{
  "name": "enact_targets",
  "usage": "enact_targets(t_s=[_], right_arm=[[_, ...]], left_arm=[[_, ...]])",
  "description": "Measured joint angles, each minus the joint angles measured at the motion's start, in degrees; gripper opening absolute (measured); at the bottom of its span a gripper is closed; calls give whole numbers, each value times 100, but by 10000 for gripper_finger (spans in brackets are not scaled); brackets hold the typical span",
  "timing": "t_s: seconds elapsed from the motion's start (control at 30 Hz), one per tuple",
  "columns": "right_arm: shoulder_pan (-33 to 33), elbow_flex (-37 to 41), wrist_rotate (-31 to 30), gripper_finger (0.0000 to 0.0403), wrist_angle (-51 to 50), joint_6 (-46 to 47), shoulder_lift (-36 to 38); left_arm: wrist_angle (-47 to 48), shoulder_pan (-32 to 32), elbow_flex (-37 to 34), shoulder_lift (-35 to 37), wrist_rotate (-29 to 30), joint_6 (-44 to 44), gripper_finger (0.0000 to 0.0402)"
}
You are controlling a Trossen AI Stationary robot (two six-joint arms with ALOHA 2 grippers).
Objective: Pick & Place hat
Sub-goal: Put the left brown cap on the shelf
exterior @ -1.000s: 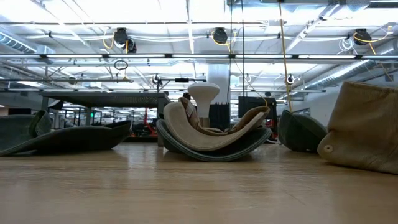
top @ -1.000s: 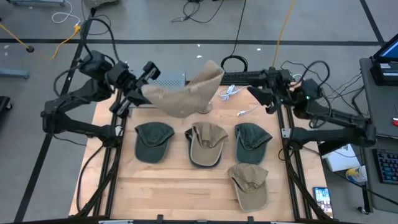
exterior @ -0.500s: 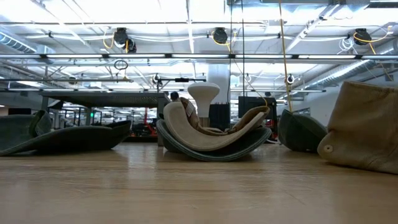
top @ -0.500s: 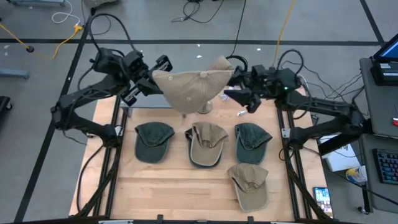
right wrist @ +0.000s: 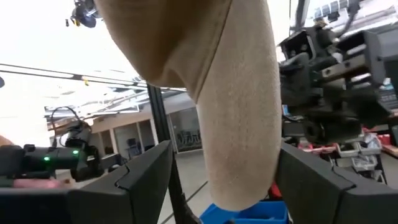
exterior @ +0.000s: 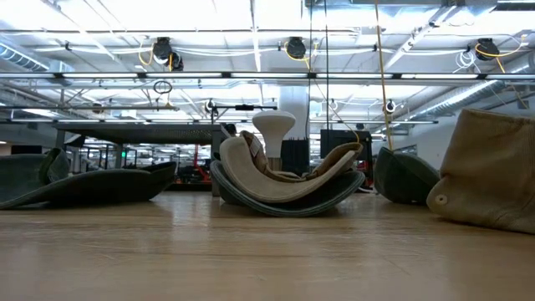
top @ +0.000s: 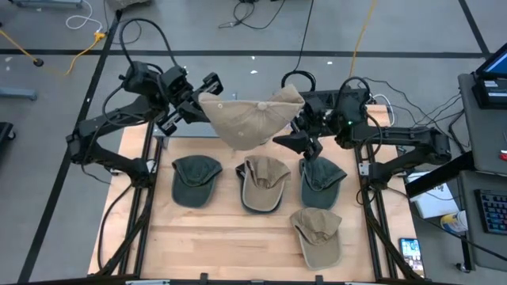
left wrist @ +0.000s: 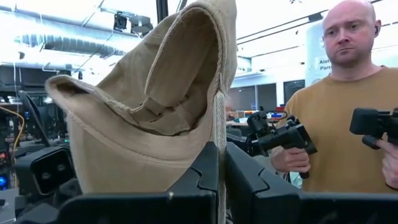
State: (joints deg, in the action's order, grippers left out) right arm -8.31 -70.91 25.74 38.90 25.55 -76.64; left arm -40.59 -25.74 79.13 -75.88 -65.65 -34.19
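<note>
1 limp tan fabric hat, left claw pinching.

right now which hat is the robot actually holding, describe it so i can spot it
Look at the far edge of the wooden table, above the row of three caps. The tan hat hangs in the air there, pinched by the left gripper, with the open right gripper at its other end. It is the only hat off the table.

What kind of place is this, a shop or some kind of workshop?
Probably a robotics lab or workshop: two dark robot arms, left gripper holding a tan hat, cables across the floor, and exposed ceiling pipes behind.
</note>
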Motion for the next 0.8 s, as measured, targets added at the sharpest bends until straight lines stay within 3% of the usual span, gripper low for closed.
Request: enact_targets(t_s=[0.2,0.6,0.8], right_arm=[[131,0,-22,228,257,-214,0],[253,0,33,16,552,-187,18],[255,-2,-133,7,549,-75,44]], left_arm=[[-1,1,0,3,4,-46,7],[912,-8,2,17,214,427,7],[944,-15,7,19,280,444,17]])
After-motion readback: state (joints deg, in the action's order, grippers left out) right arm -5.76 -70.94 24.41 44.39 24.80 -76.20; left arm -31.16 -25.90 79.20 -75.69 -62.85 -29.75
